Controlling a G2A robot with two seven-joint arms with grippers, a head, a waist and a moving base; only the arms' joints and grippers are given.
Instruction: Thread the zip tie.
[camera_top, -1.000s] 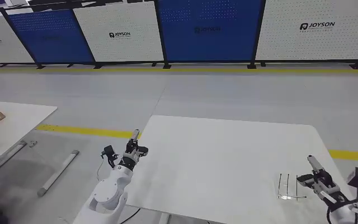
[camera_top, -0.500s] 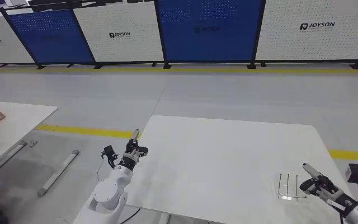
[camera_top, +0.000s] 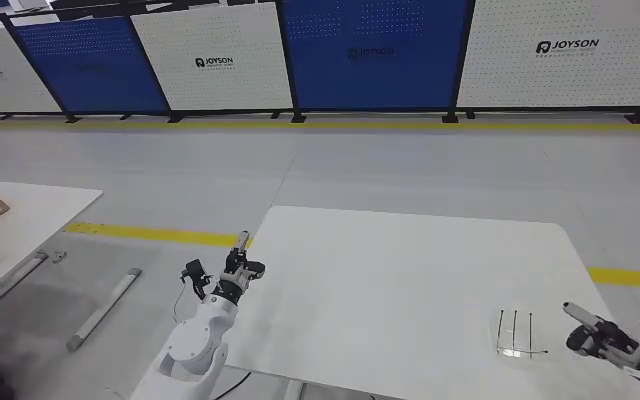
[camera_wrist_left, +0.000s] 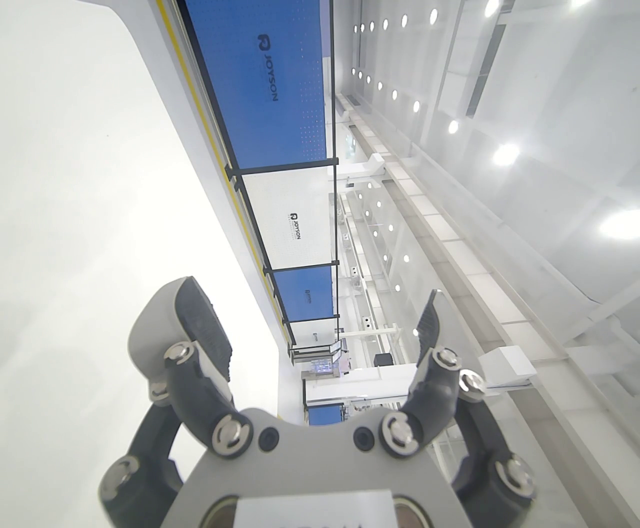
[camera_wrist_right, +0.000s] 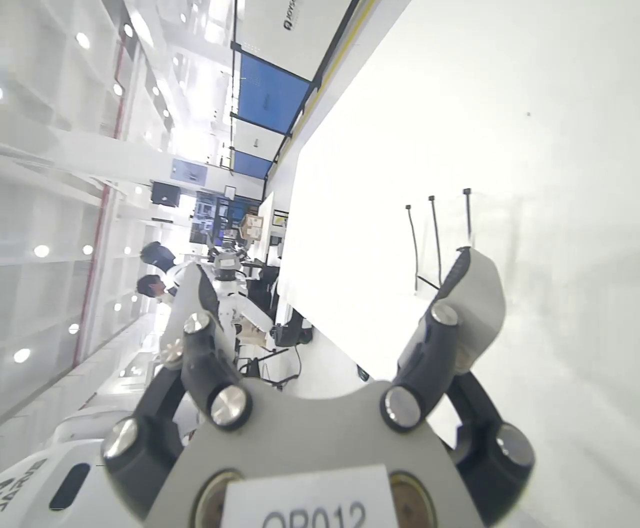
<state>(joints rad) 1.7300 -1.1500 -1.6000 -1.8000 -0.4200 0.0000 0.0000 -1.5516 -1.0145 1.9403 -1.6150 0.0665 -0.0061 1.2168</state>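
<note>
Blue and white boards along back; grey floor with yellow line; bright round lights on ceiling

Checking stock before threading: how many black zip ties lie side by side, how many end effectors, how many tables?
Black zip ties: 3
End effectors: 2, the left end effector and the right end effector, both open
Tables: 2
Total: 7

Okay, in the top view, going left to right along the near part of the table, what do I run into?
First the left claw at the table's left edge → bare white table → three black zip ties → right claw.
</note>
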